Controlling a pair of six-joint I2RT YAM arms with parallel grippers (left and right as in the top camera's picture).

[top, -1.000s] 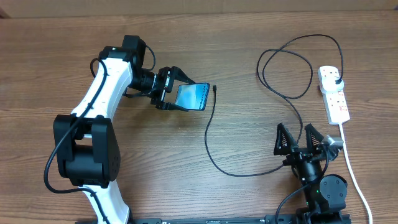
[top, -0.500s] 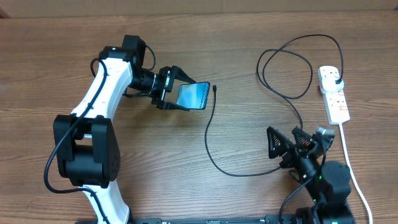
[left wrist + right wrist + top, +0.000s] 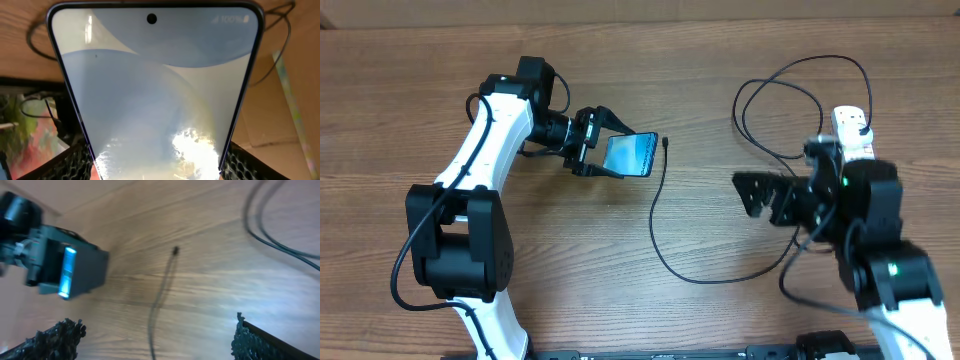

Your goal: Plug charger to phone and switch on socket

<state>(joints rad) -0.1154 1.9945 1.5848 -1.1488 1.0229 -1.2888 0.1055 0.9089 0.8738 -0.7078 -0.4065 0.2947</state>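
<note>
Two arms work over the wooden table (image 3: 420, 60); left hand (image 3: 608, 150) is clamped on the phone (image 3: 632, 154) by its long edges — screen lit pale blue, tilted toward the overhead camera; the left wrist view is nearly all screen, with mesh-padded fingers (image 3: 72, 162) at the lower corners. Charger (image 3: 655, 215) lies loose on the table; its plug tip (image 3: 665, 142) sits just beside the phone's right end, apart from it, not inserted; the cable loops down, then up and round to the socket (image 3: 847, 118) at far right — partly hidden by the right arm. Right hand (image 3: 752, 196) is spread wide, holding nothing, well right of the plug tip; switch position cannot be told.
</note>
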